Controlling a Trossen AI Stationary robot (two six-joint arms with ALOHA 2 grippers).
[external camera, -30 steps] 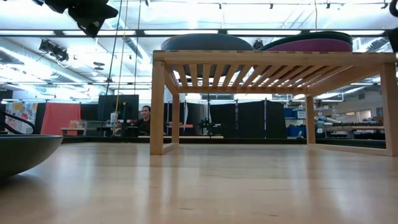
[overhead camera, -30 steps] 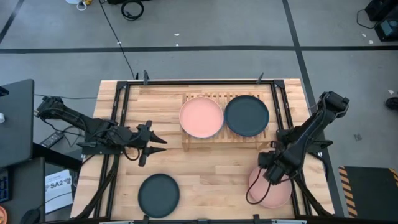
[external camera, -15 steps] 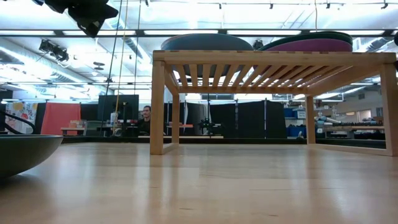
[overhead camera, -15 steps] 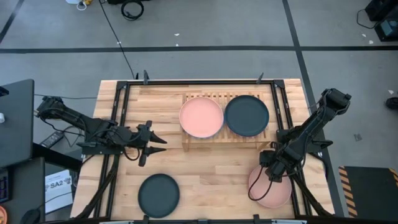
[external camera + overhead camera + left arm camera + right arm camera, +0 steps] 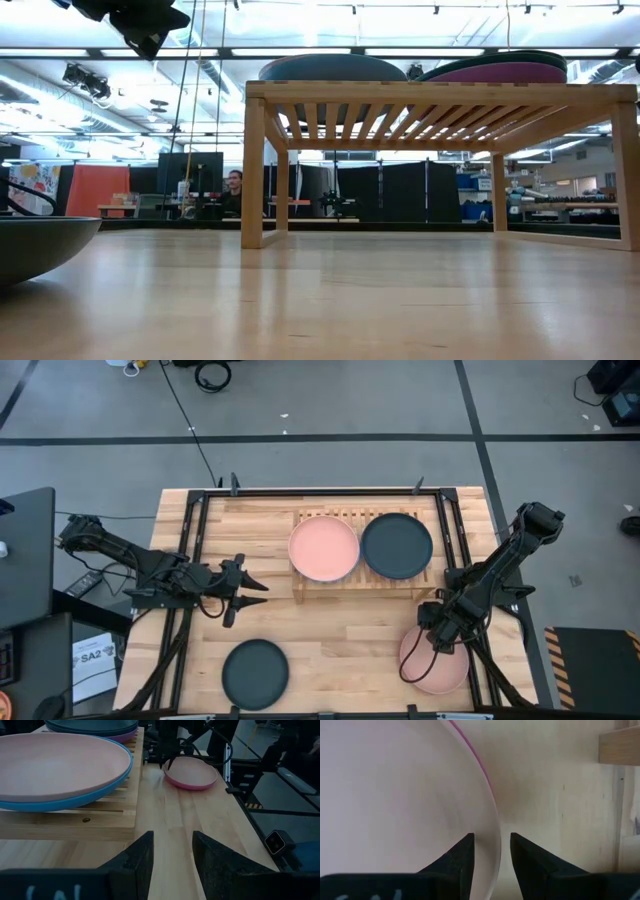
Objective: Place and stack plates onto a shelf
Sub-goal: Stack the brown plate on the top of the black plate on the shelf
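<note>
The wooden shelf [image 5: 345, 582] stands at the table's far middle. It carries a salmon plate [image 5: 323, 548] lying on a blue plate [image 5: 75, 800]. Beside these sits a dark plate [image 5: 397, 545] on top of a purple one [image 5: 495, 73]. A pink plate [image 5: 440, 665] with a magenta underside rests on the table at the near right. My right gripper [image 5: 492, 840] points down at this plate's far rim, open, one finger over the plate's inside and one outside it. My left gripper [image 5: 172, 837] hovers open over the table's left part, holding nothing.
Another dark plate [image 5: 255, 672] lies on the table at the near left. Black frame rails [image 5: 188, 560] run along the table's left and right sides. Bare wood lies between the shelf and the near edge. A person [image 5: 235, 185] sits far behind the table.
My right gripper has come down toward the pink plate's rim and tipped more steeply downward, then kept still. The plates have not moved.
</note>
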